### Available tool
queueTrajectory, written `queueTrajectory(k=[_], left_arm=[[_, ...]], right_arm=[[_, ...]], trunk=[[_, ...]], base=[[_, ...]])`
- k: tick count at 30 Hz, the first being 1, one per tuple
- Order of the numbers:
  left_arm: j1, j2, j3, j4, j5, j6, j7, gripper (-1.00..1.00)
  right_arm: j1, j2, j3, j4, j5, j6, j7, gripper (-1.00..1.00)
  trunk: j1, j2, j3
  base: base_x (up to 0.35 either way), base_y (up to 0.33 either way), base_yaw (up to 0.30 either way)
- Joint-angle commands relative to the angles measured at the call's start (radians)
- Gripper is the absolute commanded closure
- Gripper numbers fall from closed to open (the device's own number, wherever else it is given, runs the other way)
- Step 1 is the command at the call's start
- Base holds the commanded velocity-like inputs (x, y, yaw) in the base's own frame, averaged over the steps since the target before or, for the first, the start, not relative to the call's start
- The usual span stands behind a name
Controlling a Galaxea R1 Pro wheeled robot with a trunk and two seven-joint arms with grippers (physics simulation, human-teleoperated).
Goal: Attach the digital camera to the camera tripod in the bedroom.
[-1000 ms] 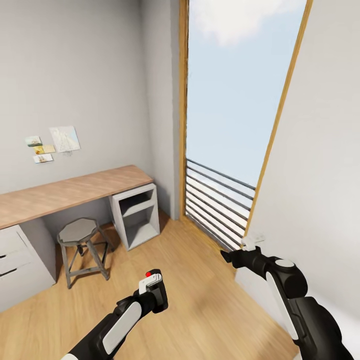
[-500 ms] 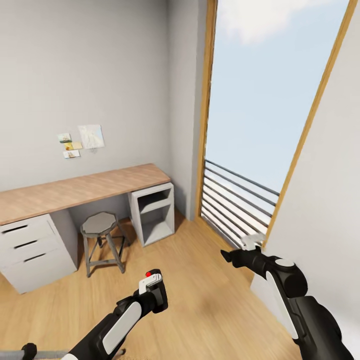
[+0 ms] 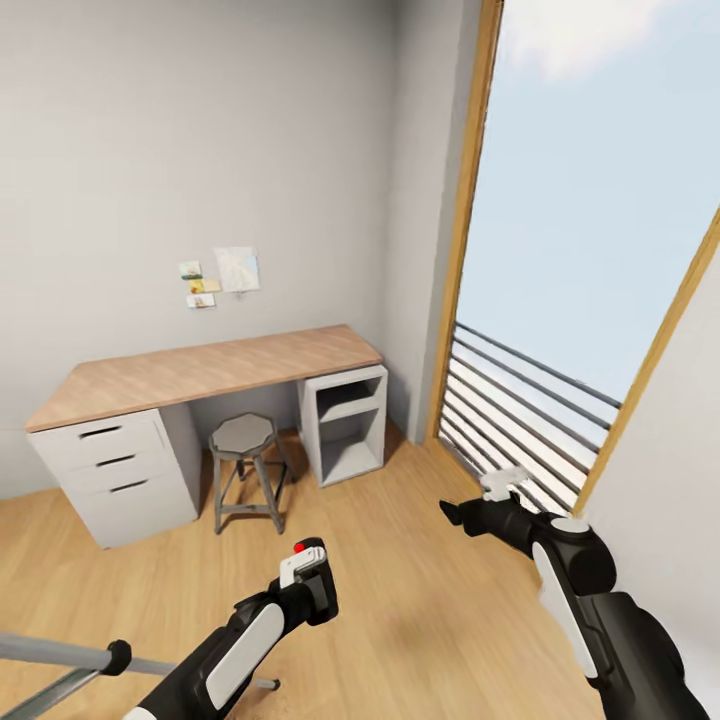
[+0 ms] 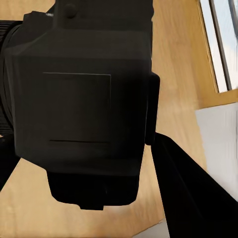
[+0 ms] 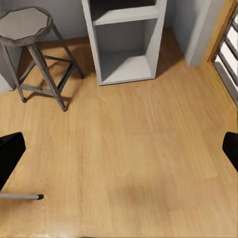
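My left gripper (image 3: pixel 308 582) is shut on the black digital camera (image 3: pixel 312 590), its red button (image 3: pixel 299 547) on top, held low over the wood floor. The left wrist view looks close at the camera's body (image 4: pixel 79 99), with a dark finger (image 4: pixel 191 191) beside it. A silver leg and black joint of the camera tripod (image 3: pixel 70 655) show at the lower left; a thin leg with a black foot (image 5: pixel 22 197) lies in the right wrist view. My right gripper (image 3: pixel 456 516) hangs open over bare floor, its fingertips (image 5: pixel 10 153) wide apart.
A wooden desk (image 3: pixel 200 368) with white drawers (image 3: pixel 110 465) stands along the back wall. The grey octagonal stool (image 3: pixel 243 437) sits under it, next to a white cube shelf (image 3: pixel 347 420). A tall wood-framed window (image 3: pixel 590 250) with railing bars (image 3: pixel 520 410) is at the right.
The whole view has swung left, so desk, stool and window sit further right in the picture. The tripod's leg has come into view at the lower left. Both arms keep their pose.
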Motion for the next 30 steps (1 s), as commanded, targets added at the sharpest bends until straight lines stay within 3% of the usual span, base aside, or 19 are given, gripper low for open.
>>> queueTrajectory(k=[1, 2, 3, 4, 12, 22, 30], left_arm=[[-0.001, 0.001, -0.006, -0.003, 0.005, 0.001, 0.006, 1.0], [-0.001, 0.001, -0.006, -0.003, 0.005, 0.001, 0.006, 1.0], [-0.001, -0.002, -0.009, -0.004, 0.005, 0.002, 0.009, 1.0], [-0.001, -0.002, -0.009, -0.004, 0.005, 0.002, 0.01, 1.0], [-0.001, -0.005, -0.013, -0.005, 0.006, 0.002, 0.011, 1.0], [-0.001, -0.016, -0.027, -0.006, 0.004, 0.004, 0.01, 1.0], [-0.001, -0.018, -0.041, -0.006, 0.004, 0.005, 0.01, 1.0]], right_arm=[[-0.001, -0.001, 0.0, -0.001, 0.0, 0.005, 0.033, -1.0], [-0.001, -0.001, 0.0, -0.001, 0.0, 0.005, 0.05, -1.0], [0.0, -0.001, -0.001, -0.001, 0.001, 0.004, 0.111, -1.0], [0.0, -0.001, -0.001, -0.001, 0.001, 0.004, 0.114, -1.0], [0.0, 0.0, 0.0, -0.001, 0.002, 0.005, 0.125, -1.0], [0.0, 0.0, -0.001, -0.001, 0.002, 0.005, 0.127, -1.0], [-0.001, 0.001, -0.001, -0.001, 0.002, 0.005, 0.127, -1.0]], trunk=[[0.0, -0.001, -0.002], [0.0, -0.001, -0.002], [0.0, -0.001, -0.002], [0.0, -0.001, -0.002], [0.0, -0.001, -0.002], [0.0, -0.001, -0.002], [0.0, -0.001, -0.002]], base=[[0.0, 0.0, 0.284], [0.0, 0.0, 0.284], [0.0, 0.0, 0.283], [0.0, 0.0, 0.283], [-0.025, -0.008, 0.284], [-0.228, -0.084, 0.284], [-0.085, -0.025, 0.284]])
